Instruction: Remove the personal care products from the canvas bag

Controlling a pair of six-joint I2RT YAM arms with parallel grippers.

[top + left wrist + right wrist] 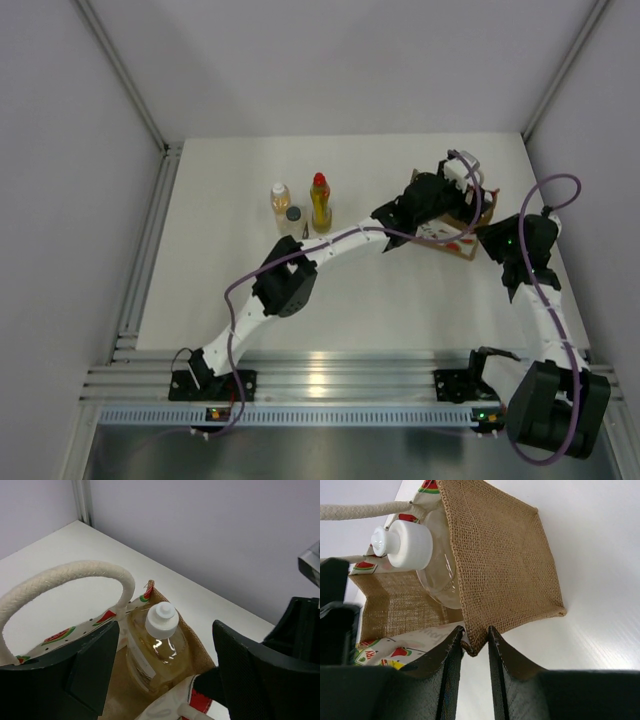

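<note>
Low in my right wrist view, my right gripper [472, 642] is clamped on a corner edge of the canvas bag [505, 565]. My left gripper [165, 635] has its jaws apart, astride the white-capped amber bottle [157, 650] inside the bag. Farther off, left of centre in the top view, the second amber bottle [279, 196], grey-capped bottle [293, 214] and yellow bottle [320, 203] stand together on the table [200, 280].

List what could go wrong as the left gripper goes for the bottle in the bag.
1. The rope handle arches right beside one finger of the left gripper; closing on the white-capped bottle might snag it too.
2. The right gripper pinches only a corner of the canvas bag; if that slips, the bag may lift with the bottle.
3. The bottle's rounded, glossy shoulder could slide out of the grip.
</note>
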